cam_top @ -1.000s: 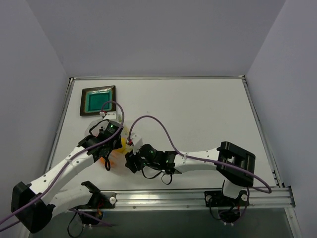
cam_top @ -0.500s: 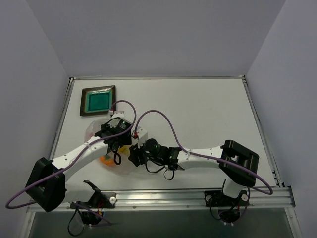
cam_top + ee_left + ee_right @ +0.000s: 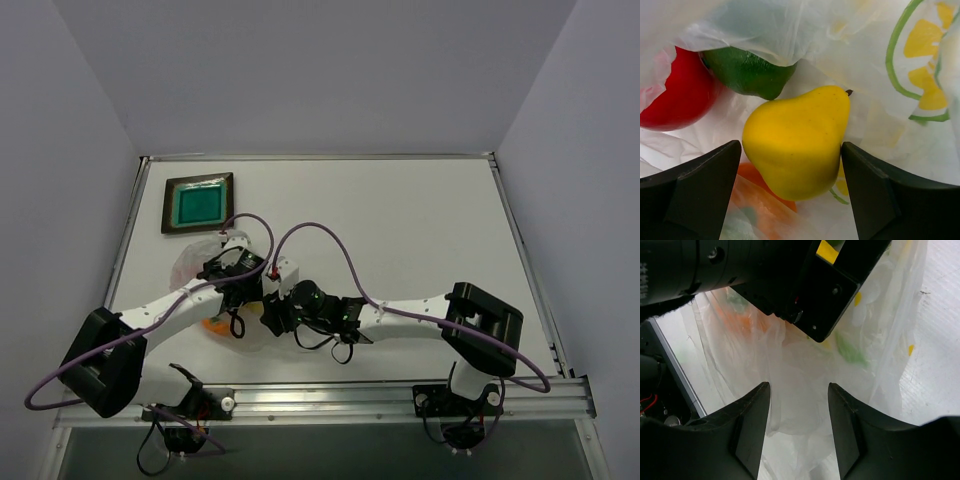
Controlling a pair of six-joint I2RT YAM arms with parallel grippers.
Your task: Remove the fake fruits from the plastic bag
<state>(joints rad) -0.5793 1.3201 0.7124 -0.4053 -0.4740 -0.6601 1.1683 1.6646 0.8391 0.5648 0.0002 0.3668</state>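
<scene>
In the left wrist view my left gripper (image 3: 790,147) is open inside the plastic bag (image 3: 860,55). Its jaws stand on either side of the yellow pear-shaped fruit (image 3: 797,140); the right finger touches it and the left finger is a little apart from it. The dark green fruit (image 3: 747,72) and the red fruit (image 3: 677,95) lie beyond, and the orange fruit (image 3: 760,182) lies beneath. My right gripper (image 3: 798,386) is open, with loose bag film (image 3: 805,365) between its fingers, just below the left gripper's body (image 3: 790,275). In the top view both grippers meet at the bag (image 3: 190,262).
The dark-framed tray with a teal centre (image 3: 198,203) sits at the back left, beyond the bag. The table's metal front rail (image 3: 400,395) runs just behind the arms' bases. Purple cables loop over both arms.
My left gripper has moved down deeper into the bag, over the fruits. My right gripper has shifted slightly up and right, against the bag's edge.
</scene>
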